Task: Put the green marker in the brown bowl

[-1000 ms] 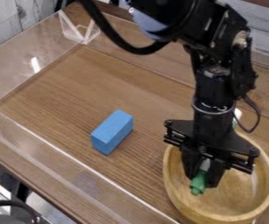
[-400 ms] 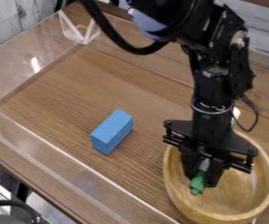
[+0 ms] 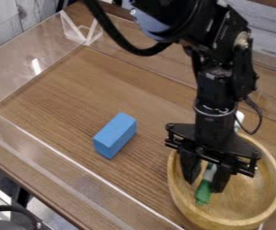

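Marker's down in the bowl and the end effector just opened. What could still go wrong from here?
1. The end effector sits low inside the bowl, its open fingers close around the marker. A sideways retreat might drag the marker or nudge the bowl; lifting straight up looks safer.
2. The marker appears tilted, its upper part hidden between the fingers. It may tip as they clear, though the rim should contain it.
3. Whether it has fully released cannot be told.

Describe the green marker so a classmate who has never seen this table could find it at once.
Look to the brown bowl at the table's near right corner, under the black arm. The green marker stands inside it between the gripper fingers. It is slim and green-ended, unlike the chunky blue block lying left on the wood.
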